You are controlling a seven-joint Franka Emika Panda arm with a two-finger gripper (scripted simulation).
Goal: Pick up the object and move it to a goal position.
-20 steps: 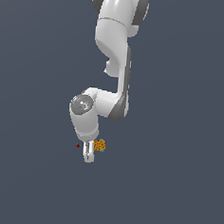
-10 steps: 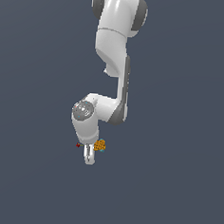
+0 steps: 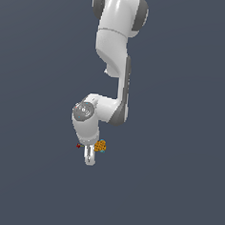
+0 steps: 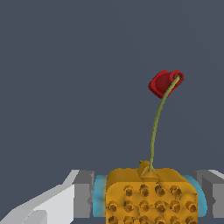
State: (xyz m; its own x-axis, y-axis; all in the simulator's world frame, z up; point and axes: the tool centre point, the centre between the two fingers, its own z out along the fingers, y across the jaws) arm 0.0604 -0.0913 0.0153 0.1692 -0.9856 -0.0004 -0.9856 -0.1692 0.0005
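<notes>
Where my wrist view looks down, I see the object [image 4: 151,196] sitting between the grey fingers [image 4: 83,194] of the gripper [image 3: 88,159], pads against its teal ends, clamped on it.

The arm [image 3: 116,62] hangs down from the top of the exterior view, its gripper [image 3: 89,158] lowest of all, fingers pointing downward. The object [image 3: 100,145] sits just beside the gripper on the exterior view's right — the red dot [image 3: 78,145] just beside it on the left. In the wrist view the object [image 4: 151,197] lies between the two fingers [image 4: 83,194], a thin stalk [image 4: 155,127] rising from it to the red dot [image 4: 165,82].
</notes>
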